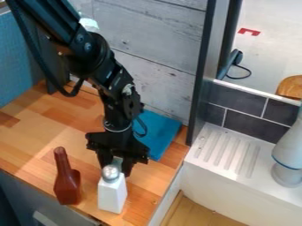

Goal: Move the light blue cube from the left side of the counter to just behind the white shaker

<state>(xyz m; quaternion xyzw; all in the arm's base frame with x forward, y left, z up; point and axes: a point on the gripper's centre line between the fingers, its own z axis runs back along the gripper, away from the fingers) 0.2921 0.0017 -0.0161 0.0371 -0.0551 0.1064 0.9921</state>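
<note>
1 black claw (115, 164) is seen low over 1 wooden counter (152, 178); whether it is released or clenched cannot be told. Counted: 1 white shaker (112, 195), silver-capped, stood upright directly below the claw, cap at its tips. 1 red-brown bottle (67, 185) is set left of the shaker in view. 1 blue cloth (158, 130) is laid behind the claw.

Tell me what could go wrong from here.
The gripper is right at the silver top of the white shaker, so a slight nudge might tip it, perhaps over the nearby edge of the wooden counter. The reddish-brown bottle stands close beside it and could get knocked too.
</note>
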